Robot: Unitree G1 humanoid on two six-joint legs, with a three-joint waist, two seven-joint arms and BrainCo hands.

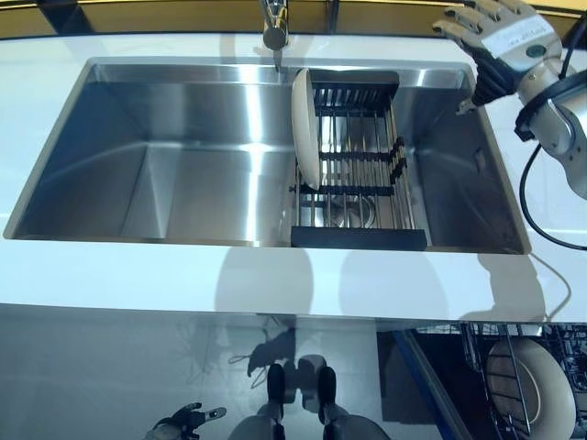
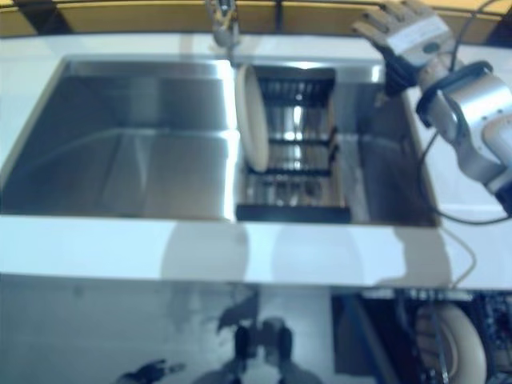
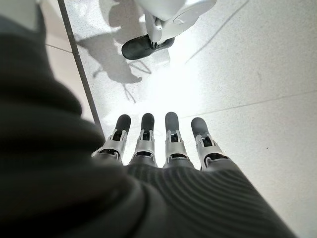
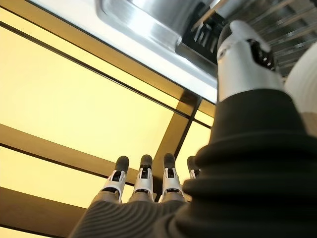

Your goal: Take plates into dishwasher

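A white plate point(image 1: 305, 128) stands on edge at the left end of a dark wire drying rack point(image 1: 359, 165) in the steel sink point(image 1: 183, 156). My right hand point(image 1: 500, 41) is raised above the counter beyond the sink's far right corner, fingers straight and holding nothing; its wrist view shows the straight fingers point(image 4: 143, 181). My left hand point(image 1: 186, 421) hangs low by the floor, fingers straight point(image 3: 166, 141) and empty. Another white plate point(image 1: 532, 385) stands in the dishwasher rack point(image 1: 514, 367) at the lower right, below the counter.
A faucet point(image 1: 274, 32) stands behind the sink at the middle. The white counter point(image 1: 275, 275) runs around the sink. The sink's left basin holds nothing.
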